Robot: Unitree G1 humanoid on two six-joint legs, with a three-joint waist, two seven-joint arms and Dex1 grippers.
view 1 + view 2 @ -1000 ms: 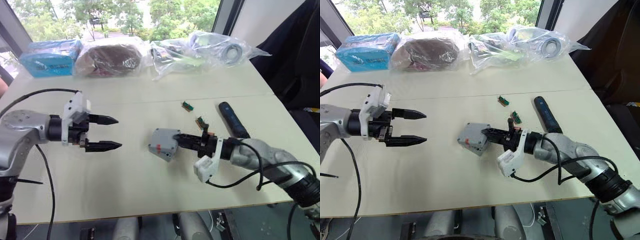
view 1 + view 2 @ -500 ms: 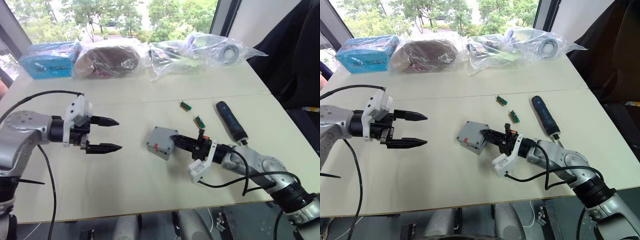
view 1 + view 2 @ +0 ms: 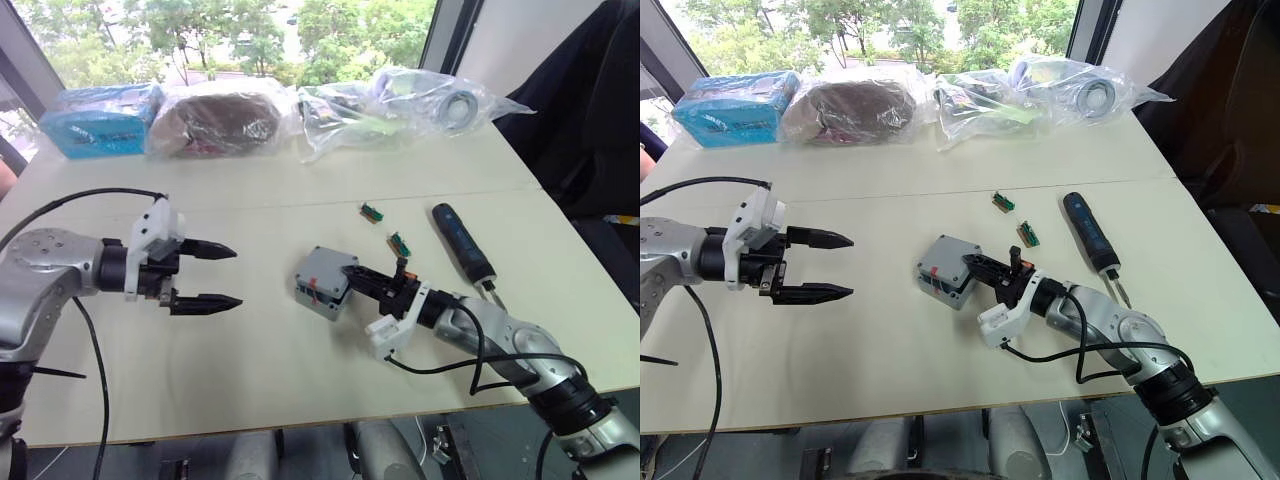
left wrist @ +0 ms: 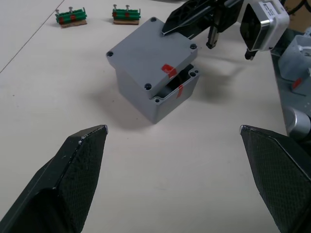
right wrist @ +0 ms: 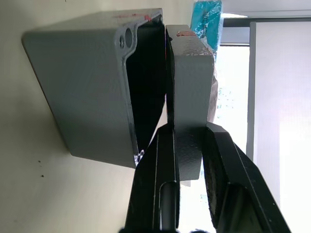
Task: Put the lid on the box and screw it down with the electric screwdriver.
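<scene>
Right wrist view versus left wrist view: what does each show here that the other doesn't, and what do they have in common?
The right wrist view gives a close edge-on look: the right gripper is clamped on the lid, with a dark gap between lid and box, so the lid is not seated flat.

The left wrist view looks from farther back: the left gripper is open and holds nothing, and two small green-and-red pieces lie on the table past the box.

Both show the grey lid tilted on the box, with red marks along one edge.
</scene>
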